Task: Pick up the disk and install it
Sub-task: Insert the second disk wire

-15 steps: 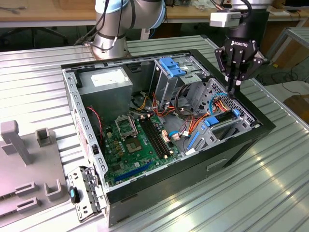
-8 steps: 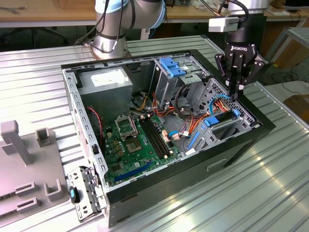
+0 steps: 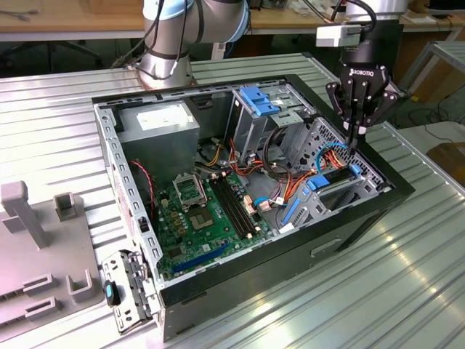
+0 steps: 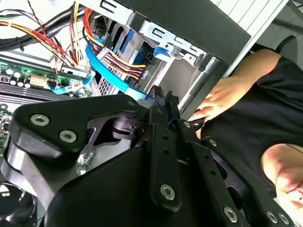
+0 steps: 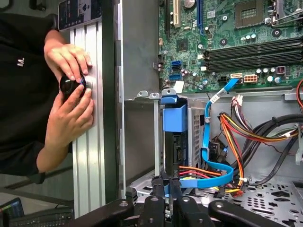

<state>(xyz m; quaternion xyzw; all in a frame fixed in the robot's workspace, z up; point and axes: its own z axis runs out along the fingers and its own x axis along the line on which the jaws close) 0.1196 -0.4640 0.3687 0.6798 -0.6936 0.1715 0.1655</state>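
Blue-framed disk (image 5: 174, 137) seated edgewise in drive cage (image 3: 347, 190), directly below gripper (image 3: 354, 138); fingers closed on blue SATA cable. Risk: fingertips tugging blue SATA cable (image 5: 207, 156) held between them.

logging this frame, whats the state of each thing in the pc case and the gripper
gripper: shut on the blue data cable, tips down at the drive cage
disk: seated on edge in the drive cage, blue carrier showing
computer case: side open, motherboard exposed
blue data cable: looped beside the disk

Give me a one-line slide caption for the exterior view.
Gripper lowered over the blue-framed disk seated in the open computer case.
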